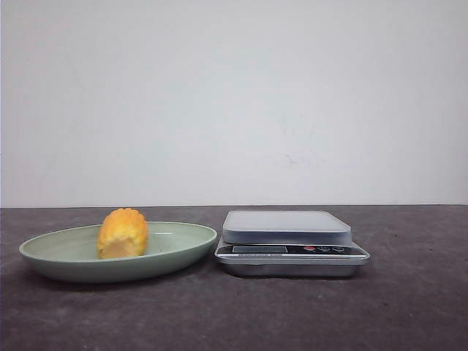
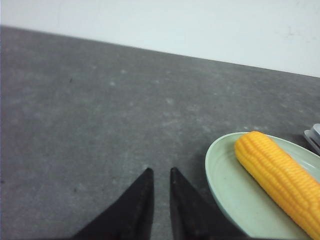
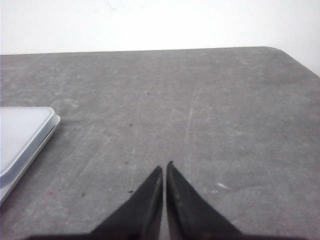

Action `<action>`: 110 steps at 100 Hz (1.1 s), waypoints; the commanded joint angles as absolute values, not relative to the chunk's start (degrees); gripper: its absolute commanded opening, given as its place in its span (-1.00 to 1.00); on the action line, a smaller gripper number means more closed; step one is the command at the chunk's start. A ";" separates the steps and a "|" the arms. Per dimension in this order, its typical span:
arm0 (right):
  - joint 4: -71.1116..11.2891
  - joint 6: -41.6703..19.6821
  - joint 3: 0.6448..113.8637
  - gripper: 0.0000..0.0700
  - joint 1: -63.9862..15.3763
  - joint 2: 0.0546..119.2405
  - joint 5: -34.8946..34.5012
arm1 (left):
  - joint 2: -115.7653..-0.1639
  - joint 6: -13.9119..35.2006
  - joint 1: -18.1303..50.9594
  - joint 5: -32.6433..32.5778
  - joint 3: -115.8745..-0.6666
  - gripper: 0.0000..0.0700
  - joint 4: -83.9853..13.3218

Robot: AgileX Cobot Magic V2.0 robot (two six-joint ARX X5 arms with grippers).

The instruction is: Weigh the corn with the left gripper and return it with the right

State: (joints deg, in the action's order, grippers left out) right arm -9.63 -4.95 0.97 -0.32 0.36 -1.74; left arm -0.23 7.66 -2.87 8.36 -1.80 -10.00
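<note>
Left gripper: our left gripper (image 2: 161, 172) shows two black fingers with only a narrow gap between the tips, holding nothing, above bare table beside the plate.
Right gripper: our right gripper (image 3: 164, 167) has its tips all but touching, empty, over bare table beside the scale.
Corn: the yellow-orange ribbed corn (image 1: 123, 232) lies on its side in the shallow pale green round plate (image 1: 51, 252) — not yet lifted.
Scale: the flat silver kitchen scale (image 1: 289, 238) with a pale weighing platform sits just beside the plate, platform bare.
Table: dark grey speckled table (image 1: 409, 307) carries the plate.
Step in hand: we judge it the reach — we should spread the left fingers first, then close across the cob's narrow width near its middle.
</note>
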 commanded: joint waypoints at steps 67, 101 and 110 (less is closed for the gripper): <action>-9.02 -4.95 0.75 -0.98 -0.27 0.23 -1.52 | -0.19 4.12 -2.98 7.05 -0.80 -0.97 -10.31; -9.02 -4.95 0.75 -0.98 -0.27 0.23 -1.52 | -0.19 4.12 -2.98 7.05 -0.80 -0.97 -10.31; -9.02 -4.95 0.75 -0.98 -0.27 0.23 -1.52 | -0.19 4.12 -2.98 7.05 -0.80 -0.97 -10.31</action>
State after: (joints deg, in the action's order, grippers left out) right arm -9.61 -4.95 0.97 -0.32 0.36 -1.67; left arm -0.25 4.01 -2.87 7.22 -1.80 -10.04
